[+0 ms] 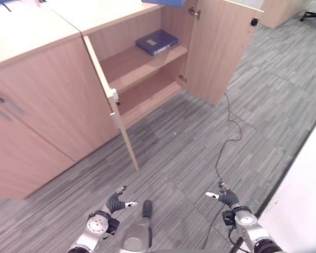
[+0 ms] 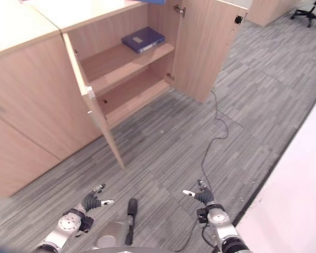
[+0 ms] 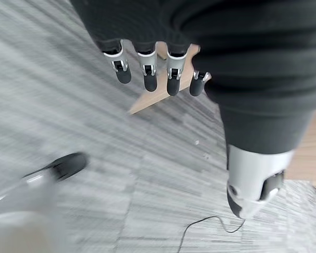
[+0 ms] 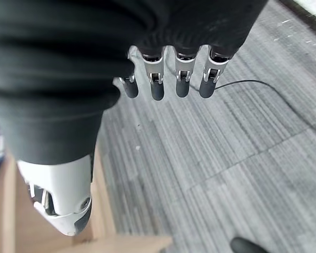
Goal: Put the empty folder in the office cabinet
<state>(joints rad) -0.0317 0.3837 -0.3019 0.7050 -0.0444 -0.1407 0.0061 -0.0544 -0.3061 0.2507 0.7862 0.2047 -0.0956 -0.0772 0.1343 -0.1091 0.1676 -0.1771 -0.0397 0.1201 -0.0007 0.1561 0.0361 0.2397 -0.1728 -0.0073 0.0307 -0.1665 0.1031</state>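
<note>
The left hand (image 1: 116, 202) hangs low over the grey carpet (image 1: 189, 142), its fingers (image 3: 145, 71) straight and holding nothing. Past it stands the wooden cabinet (image 1: 142, 63) with both doors swung open. A blue folder (image 1: 156, 41) lies flat on the upper shelf (image 1: 126, 66), toward the right side. The lower shelf holds nothing. The right hand (image 1: 227, 197) hangs low over the carpet too, its fingers (image 4: 182, 79) loose and holding nothing. A black chair (image 1: 315, 12) stands far off at the right.

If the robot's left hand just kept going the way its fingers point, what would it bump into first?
Probably the open cabinet door. The left hand is empty, fingers straight, pointing over bare carpet toward the door's lower edge. Depth is hard to judge.
</note>
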